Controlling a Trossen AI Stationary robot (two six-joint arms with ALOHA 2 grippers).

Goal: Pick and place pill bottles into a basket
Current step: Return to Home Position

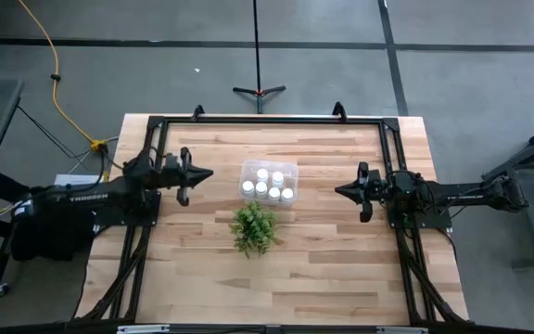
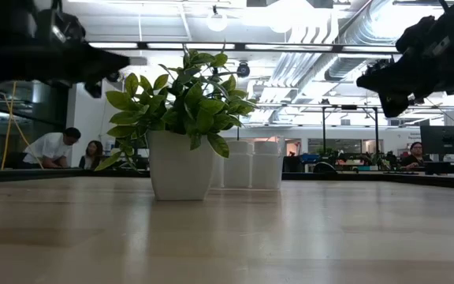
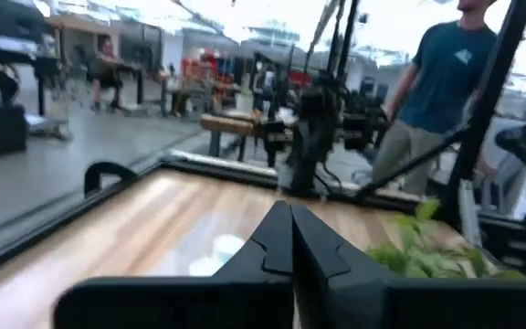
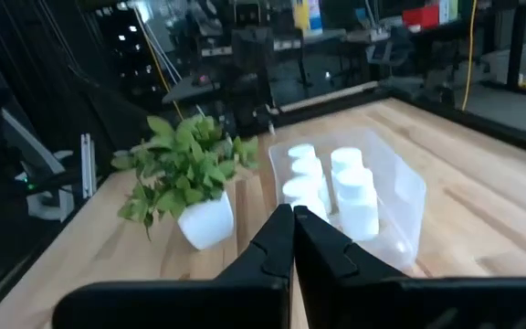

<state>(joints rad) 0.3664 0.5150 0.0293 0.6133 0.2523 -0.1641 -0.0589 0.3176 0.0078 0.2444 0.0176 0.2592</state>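
Several white pill bottles stand upright on their bases inside the clear basket, which rests on the wooden table a little beyond its middle. The right wrist view shows the bottles through the basket's wall. My left gripper is shut and hovers above the table, left of the basket, pointing at it with nothing in it. My right gripper is shut too. It hovers right of the basket and also points at it. In each wrist view the fingertips meet, the left gripper and the right gripper.
A small green plant in a white pot stands just in front of the basket, toward the near edge. In the low view the plant partly covers the bottles. A black frame borders the table. A person stands beyond the table.
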